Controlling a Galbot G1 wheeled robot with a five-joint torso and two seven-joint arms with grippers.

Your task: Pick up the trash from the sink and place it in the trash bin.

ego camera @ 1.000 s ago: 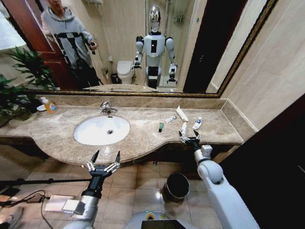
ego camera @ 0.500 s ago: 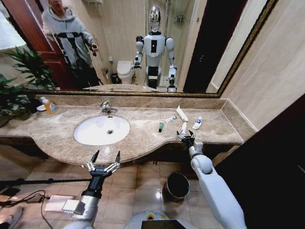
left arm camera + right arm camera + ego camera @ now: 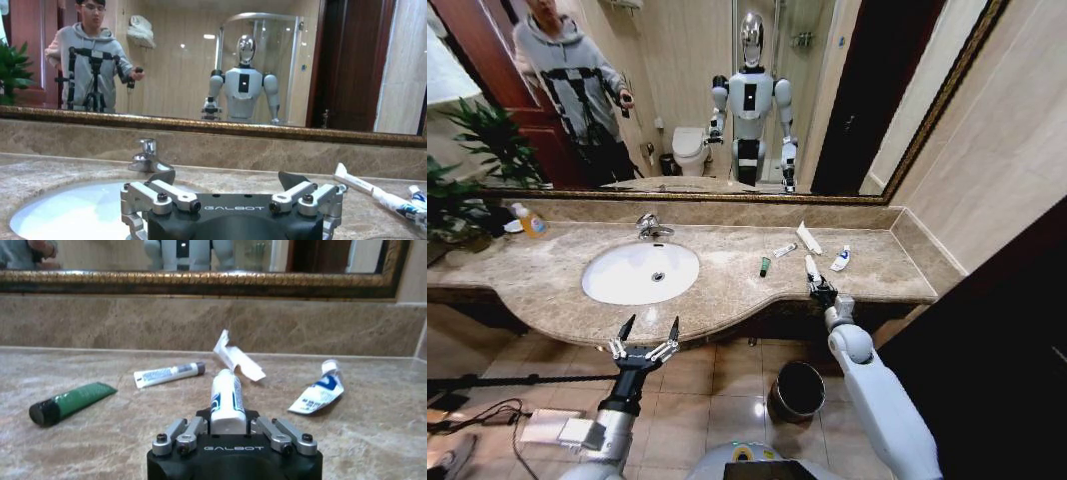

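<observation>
The trash lies on the beige countertop to the right of the white sink (image 3: 617,285), not in it. It is a green-and-black tube (image 3: 765,266) (image 3: 72,401), a small white tube (image 3: 784,250) (image 3: 168,375), a white sachet (image 3: 808,238) (image 3: 237,359) and a blue-marked squeezed tube (image 3: 840,259) (image 3: 319,393). My right gripper (image 3: 818,288) (image 3: 229,421) is shut on the near end of a white, blue-printed tube (image 3: 811,267) (image 3: 225,392), which rests on the counter. My left gripper (image 3: 647,331) (image 3: 227,181) is held open above the counter's height, in front of the sink. The black trash bin (image 3: 779,378) stands on the floor under the right arm.
A chrome faucet (image 3: 651,228) rises behind the basin. An orange soap bottle (image 3: 530,221) and a plant (image 3: 467,170) sit at the counter's far left. A mirror covers the back wall. Cables (image 3: 487,415) lie on the floor at left, and a dark panel closes the right side.
My right gripper has come down onto the white blue-printed tube and closed on it. The left arm has not moved.
</observation>
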